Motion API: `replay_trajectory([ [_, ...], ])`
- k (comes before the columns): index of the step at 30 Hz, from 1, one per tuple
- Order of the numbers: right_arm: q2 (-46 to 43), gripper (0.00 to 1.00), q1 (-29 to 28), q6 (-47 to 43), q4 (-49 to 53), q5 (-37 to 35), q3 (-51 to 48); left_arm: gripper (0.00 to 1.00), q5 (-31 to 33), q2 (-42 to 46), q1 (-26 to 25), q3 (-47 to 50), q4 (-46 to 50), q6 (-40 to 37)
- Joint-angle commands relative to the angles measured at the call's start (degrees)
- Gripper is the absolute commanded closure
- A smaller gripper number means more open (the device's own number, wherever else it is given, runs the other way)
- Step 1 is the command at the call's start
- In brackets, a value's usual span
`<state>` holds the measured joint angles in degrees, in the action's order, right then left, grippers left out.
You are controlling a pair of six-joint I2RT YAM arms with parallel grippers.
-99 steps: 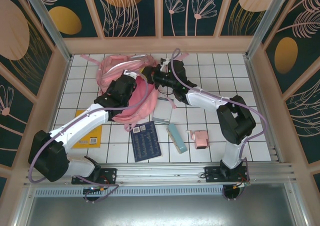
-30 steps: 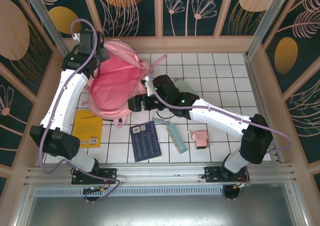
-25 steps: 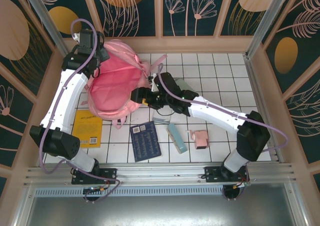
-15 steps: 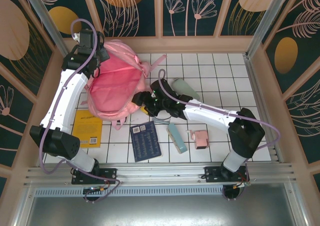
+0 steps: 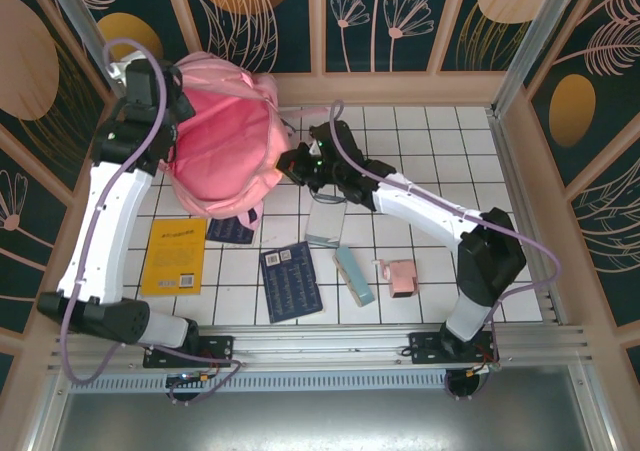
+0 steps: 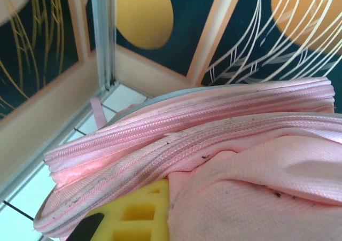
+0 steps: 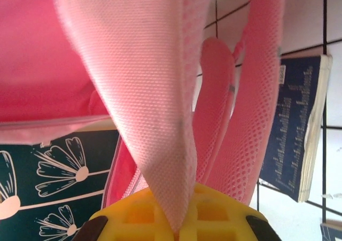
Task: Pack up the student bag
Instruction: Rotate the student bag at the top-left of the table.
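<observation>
The view from above gives the whole scene. The student bag (image 5: 220, 136) is at the upper left of the frame, over the white tiled table (image 5: 440, 141). It is open and empty-looking, deep pink inside with lighter pink edges. Its lower edge covers part of a dark blue book (image 5: 232, 231).

The wrist views give the grips. In the left wrist view the bag's zipper seam (image 6: 187, 129) lies on a yellow pad (image 6: 133, 219), so the left gripper (image 5: 165, 101) is clamped on the bag's top. In the right wrist view a fold of the bag's pink edge goes down between yellow pads (image 7: 206, 195), so the right gripper (image 5: 292, 161) is closed on this edge.

The left arm stretches up along the left side. The right arm reaches diagonally from the lower right to the bag's right edge.
</observation>
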<state>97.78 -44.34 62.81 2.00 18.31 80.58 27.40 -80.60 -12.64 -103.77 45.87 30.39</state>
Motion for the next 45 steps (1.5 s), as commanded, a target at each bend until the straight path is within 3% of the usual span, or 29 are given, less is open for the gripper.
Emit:
replay_trajectory([
  [1, -0.32, 1.00, 4.35, -3.12, 1.12, -1.02, 2.61, 1.00, 4.58, 6.36, 0.03, -0.52, -8.33, -0.99],
  [11, 17.25, 1.00, 12.69, -9.29, 8.06, 13.57, 21.02, 1.00, 0.89, 9.42, -0.01, 3.74, -6.97, -0.95],
  [16, 24.72, 0.98, 16.39, -10.94, 11.87, 20.85, 28.42, 1.00, -6.12, 10.85, -0.01, 6.46, -4.72, -1.12],
  [23, 29.46, 0.91, 18.56, -13.26, 16.11, 24.32, 32.21, 1.00, -16.86, 9.90, -0.01, 7.63, -3.85, -0.38],
  [28, 29.19, 0.65, 18.66, -17.68, 18.73, 19.46, 31.89, 1.00, -20.71, 6.19, -0.01, 11.15, -7.44, 2.54],
  [32, 24.59, 0.40, 18.08, -28.49, 26.02, 3.39, 30.64, 1.00, -20.30, 3.88, -0.01, 14.21, -11.90, 7.84],
  [36, 15.06, 0.25, 17.28, -35.18, 25.58, -10.22, 21.49, 1.00, -23.40, 2.49, -0.01, 15.49, -15.35, 12.88],
  [39, 7.34, 0.22, 15.56, -38.88, 25.50, -17.34, 14.53, 1.00, -24.83, 1.60, -0.01, 16.52, -16.47, 14.38],
  [42, -0.79, 0.22, 13.32, -40.26, 25.98, -19.76, 5.80, 1.00, -25.31, 1.54, -0.01, 18.31, -17.19, 14.79],
  [45, -8.97, 0.22, 7.52, -41.55, 25.96, -21.34, -4.54, 1.00, -27.09, 1.94, -0.01, 20.60, -18.89, 14.87],
])
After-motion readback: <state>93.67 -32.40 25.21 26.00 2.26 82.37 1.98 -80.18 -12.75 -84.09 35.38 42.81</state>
